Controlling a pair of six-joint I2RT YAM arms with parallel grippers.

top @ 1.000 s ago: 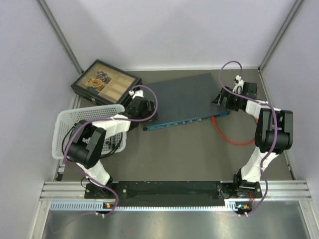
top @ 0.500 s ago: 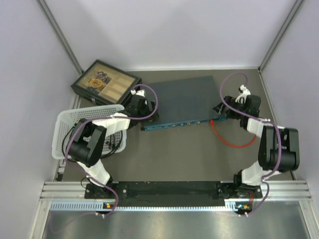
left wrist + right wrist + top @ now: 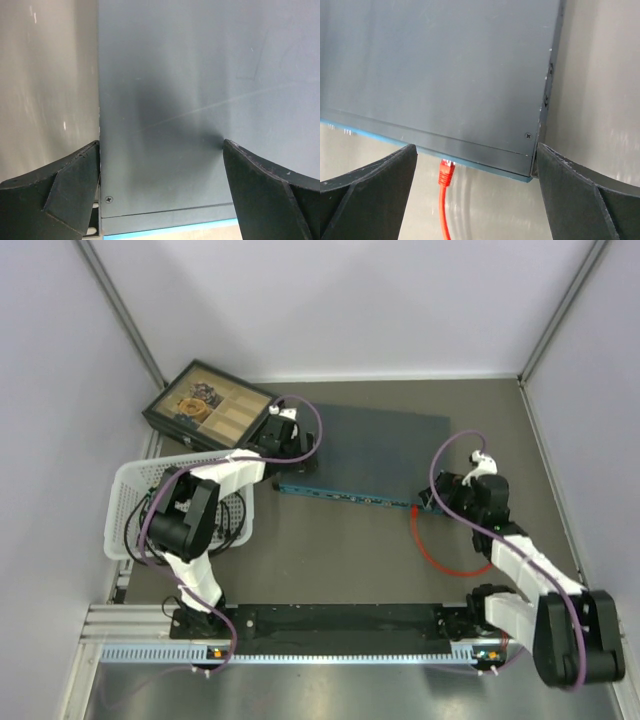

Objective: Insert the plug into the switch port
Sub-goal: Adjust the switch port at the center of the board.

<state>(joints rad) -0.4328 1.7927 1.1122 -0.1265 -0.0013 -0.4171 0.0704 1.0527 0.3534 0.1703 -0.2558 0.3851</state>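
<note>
The switch (image 3: pixel 365 445) is a flat dark blue-grey box lying mid-table, its teal edge (image 3: pixel 345 496) facing the near side. My left gripper (image 3: pixel 284 443) is open over the switch's left end; in the left wrist view (image 3: pixel 160 200) one finger sits outside the left edge and the other over the top plate (image 3: pixel 190 90). My right gripper (image 3: pixel 437 498) is open at the switch's right near corner (image 3: pixel 532 150). A red plug (image 3: pixel 446 172) on a red cable (image 3: pixel 440 558) meets the teal edge (image 3: pixel 380 134) between the right fingers; I cannot tell whether it sits inside a socket.
A black compartmented tray box (image 3: pixel 210 405) stands at the back left. A white plastic basket (image 3: pixel 135 490) lies left of the switch, under the left arm. Pale walls close in the back and both sides. The metal mounting rail (image 3: pixel 350 622) runs along the near edge.
The switch has turned: its right end swung toward the near side and its left end away. The right gripper moved nearer with that corner, the left gripper barely moved. The red cable followed.
</note>
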